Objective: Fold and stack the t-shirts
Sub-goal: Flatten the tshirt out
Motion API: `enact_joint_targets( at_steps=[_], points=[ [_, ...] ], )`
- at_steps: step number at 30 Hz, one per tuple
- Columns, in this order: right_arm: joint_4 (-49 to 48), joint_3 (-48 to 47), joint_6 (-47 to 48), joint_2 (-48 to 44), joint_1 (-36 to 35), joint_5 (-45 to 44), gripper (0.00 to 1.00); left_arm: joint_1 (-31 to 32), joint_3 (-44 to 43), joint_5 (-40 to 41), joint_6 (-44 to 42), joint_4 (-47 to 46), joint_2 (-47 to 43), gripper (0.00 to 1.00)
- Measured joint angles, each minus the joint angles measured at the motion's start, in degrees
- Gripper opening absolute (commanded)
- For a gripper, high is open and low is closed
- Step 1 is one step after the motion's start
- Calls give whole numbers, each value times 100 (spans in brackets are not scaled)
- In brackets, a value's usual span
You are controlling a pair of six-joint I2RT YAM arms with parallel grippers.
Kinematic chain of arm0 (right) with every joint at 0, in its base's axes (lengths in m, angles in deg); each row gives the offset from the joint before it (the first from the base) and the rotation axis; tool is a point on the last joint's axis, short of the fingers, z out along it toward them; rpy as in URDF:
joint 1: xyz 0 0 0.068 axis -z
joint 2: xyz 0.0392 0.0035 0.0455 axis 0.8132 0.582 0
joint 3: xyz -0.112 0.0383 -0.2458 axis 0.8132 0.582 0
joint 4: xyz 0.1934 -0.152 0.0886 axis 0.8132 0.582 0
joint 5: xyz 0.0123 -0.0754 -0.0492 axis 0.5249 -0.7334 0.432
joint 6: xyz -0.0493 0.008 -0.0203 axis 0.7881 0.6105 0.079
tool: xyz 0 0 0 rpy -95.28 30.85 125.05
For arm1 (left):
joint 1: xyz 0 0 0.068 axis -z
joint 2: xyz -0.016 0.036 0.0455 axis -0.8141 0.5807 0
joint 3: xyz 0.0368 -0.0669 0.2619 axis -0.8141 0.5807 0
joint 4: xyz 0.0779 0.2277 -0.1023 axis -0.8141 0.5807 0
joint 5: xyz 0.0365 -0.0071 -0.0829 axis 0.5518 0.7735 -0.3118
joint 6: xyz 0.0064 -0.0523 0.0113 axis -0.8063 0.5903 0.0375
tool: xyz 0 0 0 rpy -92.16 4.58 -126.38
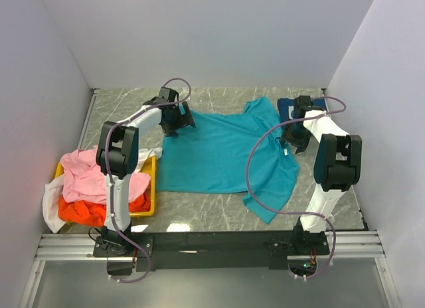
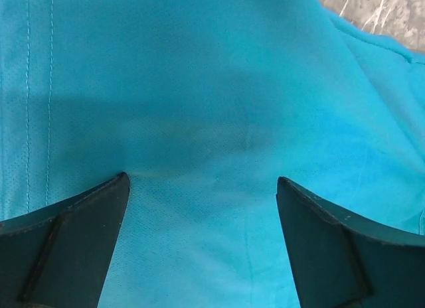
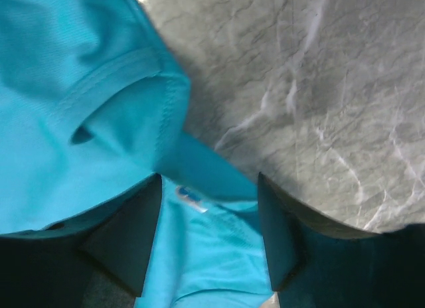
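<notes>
**Teal cloth beneath spread jaws**

The teal t-shirt (image 2: pixel 219 109) is filling nearly the whole frame, lying smooth. The left gripper (image 2: pixel 201 180) is hanging over it with its jaws standing wide apart, and cloth is showing between the two dark fingers (image 2: pixel 73 241). A double stitching line (image 2: pixel 28 89) is running down the left side. A sliver of grey marble table (image 2: pixel 382 9) is peeking in at the top right corner, past the shirt's edge.

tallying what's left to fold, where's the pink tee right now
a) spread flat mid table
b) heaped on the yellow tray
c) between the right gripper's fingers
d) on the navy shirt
b: the pink t-shirt is heaped on the yellow tray at the left, over the orange t-shirt; the one spread flat is the teal t-shirt.
</notes>
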Motion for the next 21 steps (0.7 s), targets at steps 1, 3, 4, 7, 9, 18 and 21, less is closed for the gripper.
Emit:
enact_joint_targets(
  at_steps=[1,3,4,7,9,18,21],
  points=[
    [-7,-2,11,57,24,2,59,-2,-17,2,-15,-7,11,99],
    [-22,-11,7,170,61,20,53,-20,-107,-7,-48,0,70,99],
    [-33,-11,9,229,76,44,51,-24,-162,-7,-72,-15,111,99],
    [-46,-13,17,337,114,166,42,-24,-376,-22,-175,-24,262,99],
    [-46,-13,28,352,131,216,33,-31,-566,-37,-223,-24,382,99],
    [-70,-44,17,352,319,313,7,-35,-1410,-63,-459,-153,962,99],
    [-61,-52,15,352,459,304,5,-33,-1576,-138,-501,-236,1088,99]
  ],
)
